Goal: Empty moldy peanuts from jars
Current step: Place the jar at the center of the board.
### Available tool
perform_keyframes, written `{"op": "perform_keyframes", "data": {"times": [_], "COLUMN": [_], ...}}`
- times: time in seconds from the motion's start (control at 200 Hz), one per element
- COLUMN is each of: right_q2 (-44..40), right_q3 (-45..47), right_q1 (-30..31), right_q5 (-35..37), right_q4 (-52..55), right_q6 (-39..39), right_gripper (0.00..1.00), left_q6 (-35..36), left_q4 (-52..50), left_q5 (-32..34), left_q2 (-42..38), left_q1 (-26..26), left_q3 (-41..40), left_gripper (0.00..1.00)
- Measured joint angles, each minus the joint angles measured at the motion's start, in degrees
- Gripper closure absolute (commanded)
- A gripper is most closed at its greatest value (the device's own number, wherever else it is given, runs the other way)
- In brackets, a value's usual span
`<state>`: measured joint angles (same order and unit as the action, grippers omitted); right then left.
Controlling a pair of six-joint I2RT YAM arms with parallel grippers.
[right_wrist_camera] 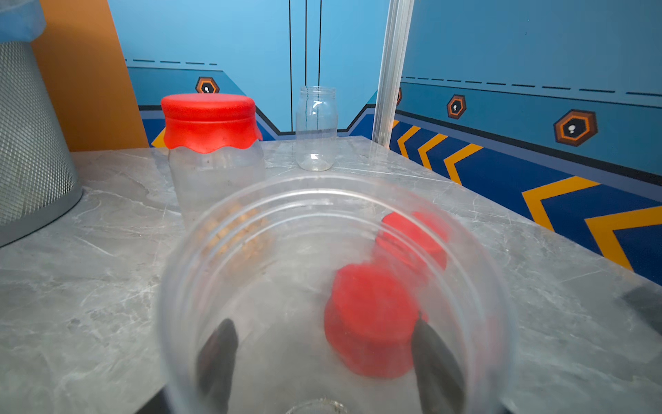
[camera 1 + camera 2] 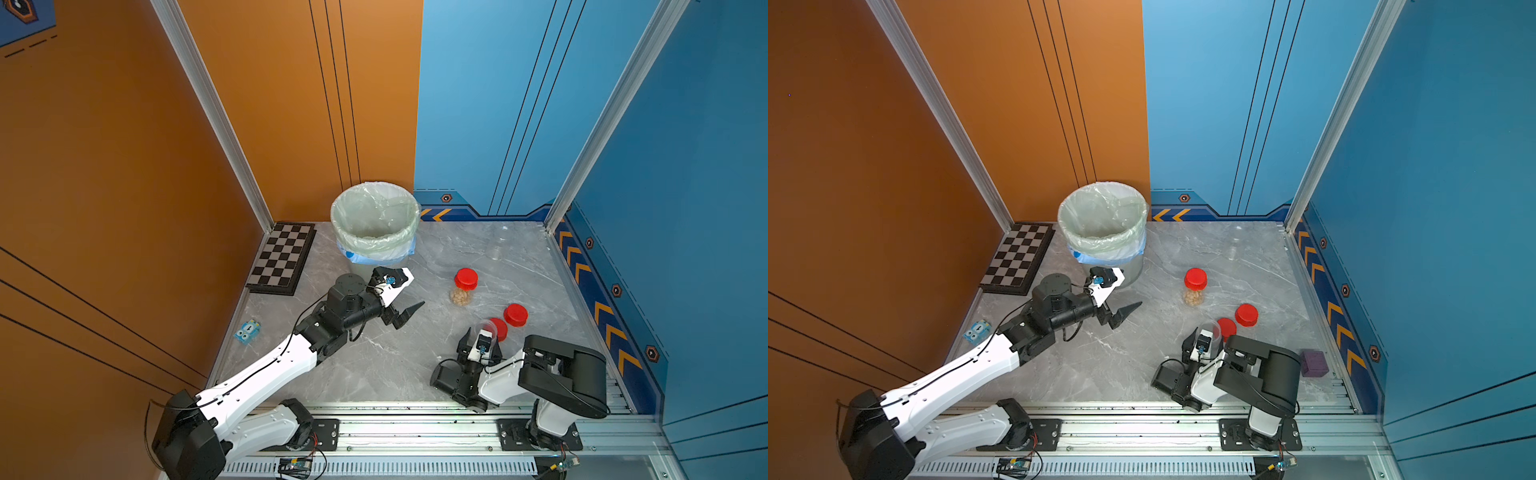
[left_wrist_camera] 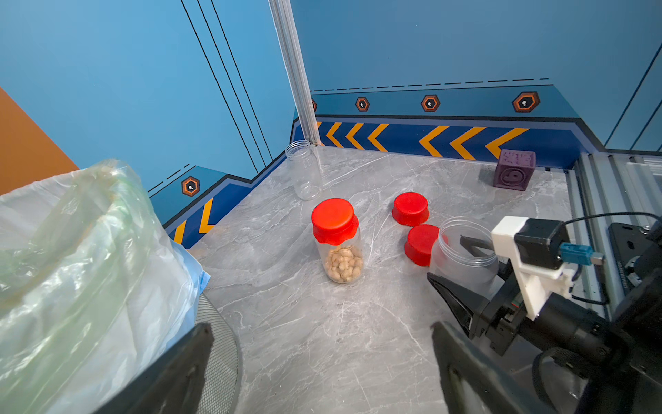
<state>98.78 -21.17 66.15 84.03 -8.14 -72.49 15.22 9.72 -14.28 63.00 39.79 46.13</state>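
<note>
Three jars, one capped; two loose lids.

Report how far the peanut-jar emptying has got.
Done: one empty jar stands lidless at the back, and two red lids lie loose. In hand: the right gripper holds a second jar, lidless and empty; the left gripper is open. Left: the capped jar with peanuts.
</note>
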Motion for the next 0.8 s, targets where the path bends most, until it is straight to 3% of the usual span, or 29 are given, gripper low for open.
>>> {"op": "perform_keyframes", "data": {"times": [0.27,0.801], "right_q2": [0.44,0.09], "right_q3": [0.94,0.44], "right_q1": [-0.24,-0.15], "right_q5": [-0.15,-1.53], "right_q4": [-4.50,-3.52], "right_q6": [1.40,1.88], "right_gripper": [0.33,0.23], "left_q6": [0.04,0.55], "left_q4": [0.00,0.00], "left_q5": [0.39,0.83], "left_q2": [0.11,0.50], "left_q1": [0.04,0.04], "left_q3": [0.00,0.00], "left_gripper": [0.02,0.02]}}
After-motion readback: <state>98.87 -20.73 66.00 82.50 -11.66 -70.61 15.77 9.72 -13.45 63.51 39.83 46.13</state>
